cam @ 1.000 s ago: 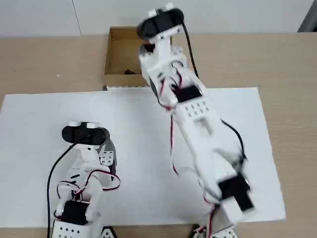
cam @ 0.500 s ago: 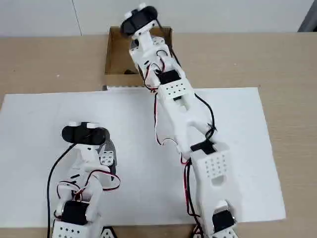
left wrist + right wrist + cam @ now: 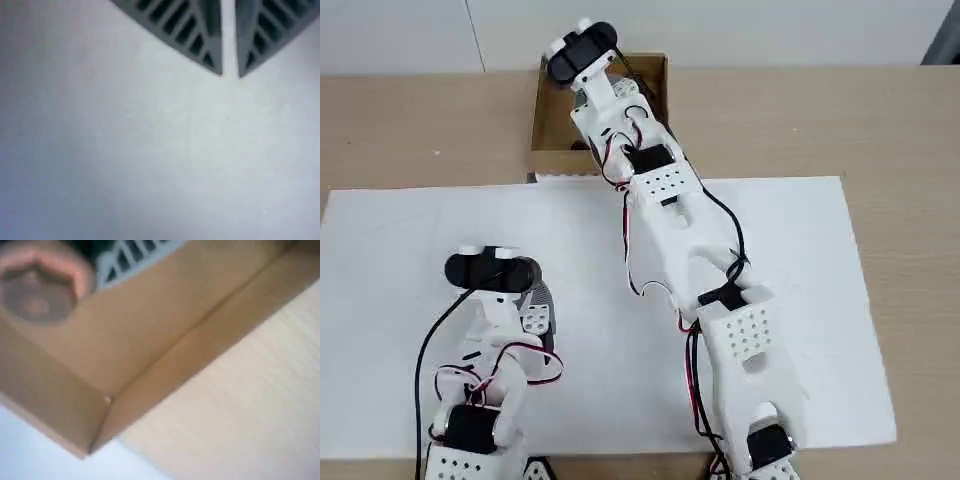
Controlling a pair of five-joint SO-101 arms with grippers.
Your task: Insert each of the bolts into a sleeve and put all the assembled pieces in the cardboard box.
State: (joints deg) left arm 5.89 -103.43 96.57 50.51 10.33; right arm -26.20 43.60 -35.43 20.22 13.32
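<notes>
Nearest us, the left arm [image 3: 485,330] sits folded over the white paper sheet [image 3: 380,300] on the desk [image 3: 900,130]. Its jaws are pressed almost together above the paper, with a thin slit between them and nothing in it. The right arm [image 3: 670,210] stretches away across the sheet to the cardboard box [image 3: 552,115] at the far edge. There its jaws hang inside the box, pinching a pink piece [image 3: 37,287] with a hexagonal end above the box floor, near one corner.
</notes>
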